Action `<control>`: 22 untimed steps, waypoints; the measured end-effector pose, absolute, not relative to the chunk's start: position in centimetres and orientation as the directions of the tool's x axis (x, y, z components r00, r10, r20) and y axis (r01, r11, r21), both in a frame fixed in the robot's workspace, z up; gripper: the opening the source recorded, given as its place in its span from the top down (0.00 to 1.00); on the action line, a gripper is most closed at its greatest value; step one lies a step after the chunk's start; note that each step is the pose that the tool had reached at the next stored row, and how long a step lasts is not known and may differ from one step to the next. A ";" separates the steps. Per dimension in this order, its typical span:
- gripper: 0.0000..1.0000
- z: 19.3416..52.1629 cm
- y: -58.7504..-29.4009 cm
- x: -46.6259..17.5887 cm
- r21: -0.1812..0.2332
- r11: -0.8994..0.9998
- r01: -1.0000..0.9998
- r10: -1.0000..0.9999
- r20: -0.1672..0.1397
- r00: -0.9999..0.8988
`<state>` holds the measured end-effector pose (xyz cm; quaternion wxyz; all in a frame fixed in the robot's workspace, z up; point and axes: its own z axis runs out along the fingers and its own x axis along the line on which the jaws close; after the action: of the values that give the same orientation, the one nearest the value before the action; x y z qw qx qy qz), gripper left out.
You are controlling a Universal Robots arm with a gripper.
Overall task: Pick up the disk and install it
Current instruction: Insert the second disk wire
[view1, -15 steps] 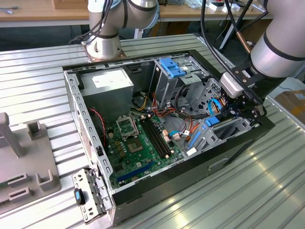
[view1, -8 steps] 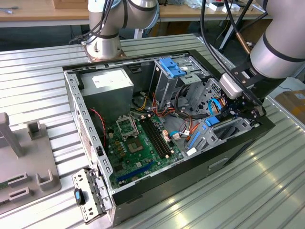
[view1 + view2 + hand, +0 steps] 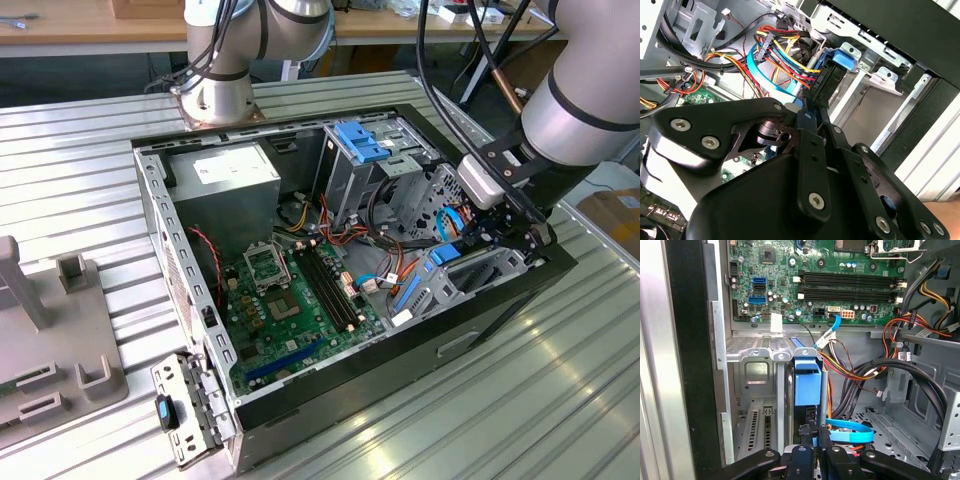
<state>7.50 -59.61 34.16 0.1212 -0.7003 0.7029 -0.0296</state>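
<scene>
Down at the case's (image 3: 500, 290) corner on the exterior view's right, I have the gripper (image 3: 492, 243) lowered into the drive bay (image 3: 470, 275), with the arm (image 3: 575, 105) slanting in above it. My fingers (image 3: 809, 437) sit narrow, pinched on the edge of the disk (image 3: 806, 382), which stands on edge in the bay's slot. From the first wrist view I read its blue carrier sunk between the grey metal walls, the flat end facing the motherboard (image 3: 840, 280). I think it is most of the way in, but the gripper body hides the near end, so I cannot judge how deep it sits. In the second wrist view the black linkage (image 3: 810, 165) covers much of the frame; beyond it the disk's blue corner (image 3: 842, 59) shows just beside a bundle of red, yellow and orange wires (image 3: 785, 55). A flat light-blue cable (image 3: 850, 432) loops close beside my fingertips. Further back in the case, the upright cage (image 3: 360, 180) carries a blue bracket (image 3: 360, 140) on top, well apart from the gripper. The whole case rests on a ribbed metal table (image 3: 80, 170).
</scene>
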 end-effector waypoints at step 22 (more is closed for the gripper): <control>0.84 33.6 -59.9 7.9 -0.211 0.021 -0.977 -0.992 -0.129 0.007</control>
<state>7.90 -59.91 33.59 0.1210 -0.6990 0.7041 -0.0298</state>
